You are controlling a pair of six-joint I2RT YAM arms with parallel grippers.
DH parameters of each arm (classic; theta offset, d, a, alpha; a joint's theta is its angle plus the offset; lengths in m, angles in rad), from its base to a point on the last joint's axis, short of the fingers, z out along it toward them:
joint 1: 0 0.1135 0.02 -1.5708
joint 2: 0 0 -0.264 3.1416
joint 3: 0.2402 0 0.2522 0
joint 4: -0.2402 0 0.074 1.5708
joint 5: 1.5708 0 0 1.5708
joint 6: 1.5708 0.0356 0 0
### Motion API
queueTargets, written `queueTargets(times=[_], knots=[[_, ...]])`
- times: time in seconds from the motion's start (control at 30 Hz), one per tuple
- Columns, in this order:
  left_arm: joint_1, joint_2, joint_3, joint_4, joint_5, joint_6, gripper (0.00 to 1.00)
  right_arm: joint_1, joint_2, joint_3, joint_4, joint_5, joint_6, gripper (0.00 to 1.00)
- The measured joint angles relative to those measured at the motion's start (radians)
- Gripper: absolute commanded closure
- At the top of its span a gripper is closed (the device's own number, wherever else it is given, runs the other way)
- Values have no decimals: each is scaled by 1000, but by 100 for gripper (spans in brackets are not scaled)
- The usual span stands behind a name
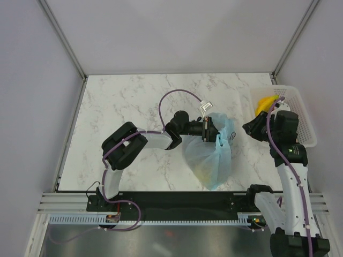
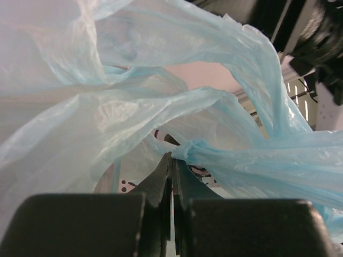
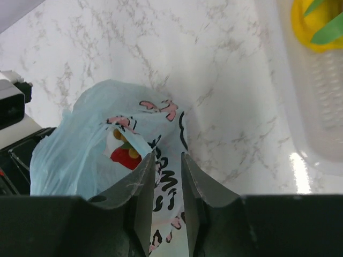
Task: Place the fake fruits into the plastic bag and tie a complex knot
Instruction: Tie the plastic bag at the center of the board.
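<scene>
Top external: the plastic bag (image 1: 213, 158) sits on the marble tabletop (image 1: 123, 107), about centre and slightly right, its lower body resting on the surface and its upper part drawn up to the left hand (image 1: 210, 130). The left arm reaches in from the left. The right hand (image 1: 251, 128) hangs to the right of the bag, apart from it and just beside the white mesh basket (image 1: 306, 128) at the right edge. A yellow toy fruit (image 1: 266, 103) lies in the basket's far end.

Left wrist: the left hand (image 2: 171, 160) is clenched, fingers pressed together with no gap. A twisted strand of the light-blue bag film meets the tips, so it is grasping the bag. Film fills most of the view.

Right wrist: the right hand (image 3: 167, 158) is released, its fingers (image 3: 142, 187) parted with nothing between them. It looks down on the bag's white panel (image 3: 166, 182) with pink and black doodles. Through the bag's mouth, fake fruits (image 3: 124, 155) show as red and yellow pieces inside. The yellow toy fruit, with green strips, sits in the basket at upper right.
</scene>
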Motion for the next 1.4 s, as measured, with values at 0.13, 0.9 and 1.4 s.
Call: queueTargets(times=[0.13,0.9,1.4], knots=[[0,0,10,-1,1,0,98,-79,-57,-152,103,-197,113,70],[0,23,61,-56,1,0,98,-92,-82,-246,335,-489,282,77],[0,36,105,-83,1,0,98,-58,-80,-270,406,-502,340,81]])
